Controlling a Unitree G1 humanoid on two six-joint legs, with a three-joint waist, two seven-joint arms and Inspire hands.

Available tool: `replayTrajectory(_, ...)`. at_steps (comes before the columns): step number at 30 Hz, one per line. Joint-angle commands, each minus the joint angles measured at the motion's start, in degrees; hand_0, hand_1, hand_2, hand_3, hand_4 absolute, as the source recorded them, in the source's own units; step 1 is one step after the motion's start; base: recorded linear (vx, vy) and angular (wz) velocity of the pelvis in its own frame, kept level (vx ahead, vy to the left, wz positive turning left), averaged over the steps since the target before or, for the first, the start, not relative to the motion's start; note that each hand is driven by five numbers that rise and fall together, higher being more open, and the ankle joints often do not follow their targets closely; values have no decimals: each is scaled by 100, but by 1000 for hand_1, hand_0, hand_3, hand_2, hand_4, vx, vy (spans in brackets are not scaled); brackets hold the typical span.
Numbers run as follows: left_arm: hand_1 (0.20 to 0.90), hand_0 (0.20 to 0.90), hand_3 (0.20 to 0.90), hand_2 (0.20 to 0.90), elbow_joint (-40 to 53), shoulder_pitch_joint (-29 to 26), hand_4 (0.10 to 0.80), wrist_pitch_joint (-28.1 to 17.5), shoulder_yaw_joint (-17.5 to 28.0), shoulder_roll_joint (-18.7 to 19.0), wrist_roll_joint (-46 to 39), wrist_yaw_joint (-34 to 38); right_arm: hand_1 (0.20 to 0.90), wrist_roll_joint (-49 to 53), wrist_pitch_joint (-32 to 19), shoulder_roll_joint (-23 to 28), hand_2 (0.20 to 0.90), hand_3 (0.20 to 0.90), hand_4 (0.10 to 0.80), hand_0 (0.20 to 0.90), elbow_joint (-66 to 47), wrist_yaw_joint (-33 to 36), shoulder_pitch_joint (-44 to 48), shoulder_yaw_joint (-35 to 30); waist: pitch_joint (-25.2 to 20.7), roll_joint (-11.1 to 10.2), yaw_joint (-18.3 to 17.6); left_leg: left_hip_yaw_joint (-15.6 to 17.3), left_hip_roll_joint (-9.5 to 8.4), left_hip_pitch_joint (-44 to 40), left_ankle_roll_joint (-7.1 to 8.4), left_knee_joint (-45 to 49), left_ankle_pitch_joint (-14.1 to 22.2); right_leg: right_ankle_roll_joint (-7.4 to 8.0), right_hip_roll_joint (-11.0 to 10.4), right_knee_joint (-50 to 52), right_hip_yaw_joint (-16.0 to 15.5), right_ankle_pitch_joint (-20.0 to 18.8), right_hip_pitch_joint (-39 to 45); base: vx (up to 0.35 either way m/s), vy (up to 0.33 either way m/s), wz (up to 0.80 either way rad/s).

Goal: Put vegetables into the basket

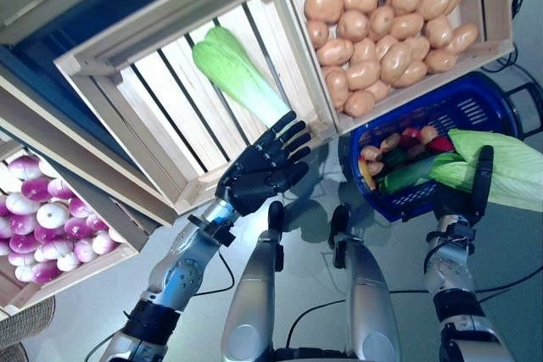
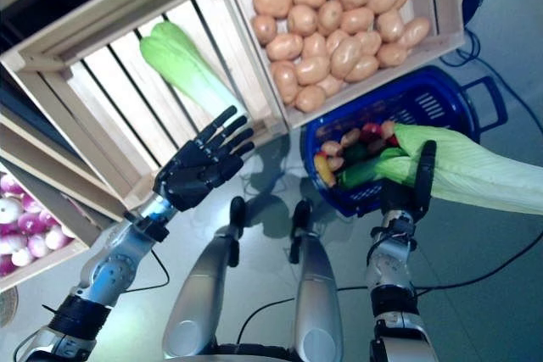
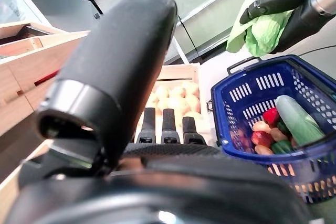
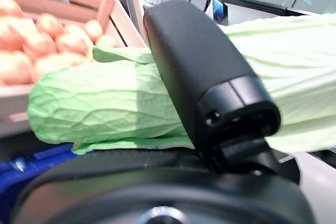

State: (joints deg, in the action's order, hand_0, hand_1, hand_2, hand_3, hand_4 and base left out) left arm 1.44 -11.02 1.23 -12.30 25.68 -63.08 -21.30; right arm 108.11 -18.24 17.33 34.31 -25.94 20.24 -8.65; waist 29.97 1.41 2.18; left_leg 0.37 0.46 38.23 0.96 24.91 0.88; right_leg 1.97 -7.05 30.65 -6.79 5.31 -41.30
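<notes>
The blue plastic basket point(image 1: 488, 95) stands on the floor at the right, by the stand's front edge. In it lie a long green vegetable point(image 3: 296, 119), a red one point(image 3: 270, 116) and small brown ones. My right hand point(image 1: 462, 201) is shut on a pale green leafy cabbage point(image 1: 509, 171), its thumb point(image 4: 205, 72) curled over the leaves, and holds it above the basket's near right rim. My left hand point(image 1: 259, 171) is open, fingers straight, at the front edge of a slatted wooden crate point(image 1: 110, 74). Its fingertips are just short of the stalk end of another leafy cabbage point(image 1: 229, 65) lying there.
A second wooden crate point(image 1: 496, 6) stands just beyond the basket's far side. A third crate point(image 1: 85, 264) sits lower at the left. A woven round thing point(image 1: 25, 324) lies at the bottom left. Grey floor lies in front of the basket.
</notes>
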Motion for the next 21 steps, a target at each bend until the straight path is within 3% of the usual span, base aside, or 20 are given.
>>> replayTrajectory(1,900,900,900,900,726,-346,800,-1034,152,-110,-281,-425,300,-186,-155,631,300,300,400,300,-601,258,242,-348,-18,151,51,-79,-102,390,-74,469,232,139,-160,260,5,-133,39,-61,42,0)
replayTrajectory(4,900,900,900,900,770,-576,800,-1348,236,-102,-391,-344,300,-313,-81,850,300,300,400,300,-88,581,536,-408,-18,202,129,-107,-165,785,-102,812,307,103,-158,663,40,-69,-355,-7,-5,1)
replayTrajectory(10,900,900,900,900,755,-916,800,-1277,387,-193,-655,-144,300,-550,20,920,300,300,400,300,245,934,875,-510,-20,198,172,-147,-254,1278,-155,1375,581,94,-109,1299,154,132,-837,22,-24,4)
replayTrajectory(11,900,900,900,900,756,-926,800,-1247,417,-194,-851,-14,300,-695,109,911,300,300,400,300,253,1019,885,-499,-17,194,170,-107,-241,1442,-191,1465,475,51,-115,1377,129,12,-986,61,-57,16)
replayTrajectory(12,900,900,900,900,748,-947,800,-1300,490,-204,-861,22,300,-800,205,906,300,300,400,300,238,1065,922,-496,-19,168,172,-131,-268,1489,-177,1623,660,79,-93,1507,175,144,-1024,26,-53,11)
replayTrajectory(14,900,900,900,900,757,-904,800,-1309,555,-274,-959,62,300,-931,277,901,300,300,400,300,179,1123,922,-456,-19,151,188,-139,-300,1609,-189,1667,611,55,-69,1518,182,91,-1116,49,-19,-1)
replayTrajectory(21,900,900,900,900,670,-823,800,-1235,638,-330,-744,-17,300,-1471,775,955,300,300,400,300,304,1547,953,-306,-17,130,221,-147,-326,1952,-179,1925,626,87,-14,1796,199,70,-1419,36,-33,-1)
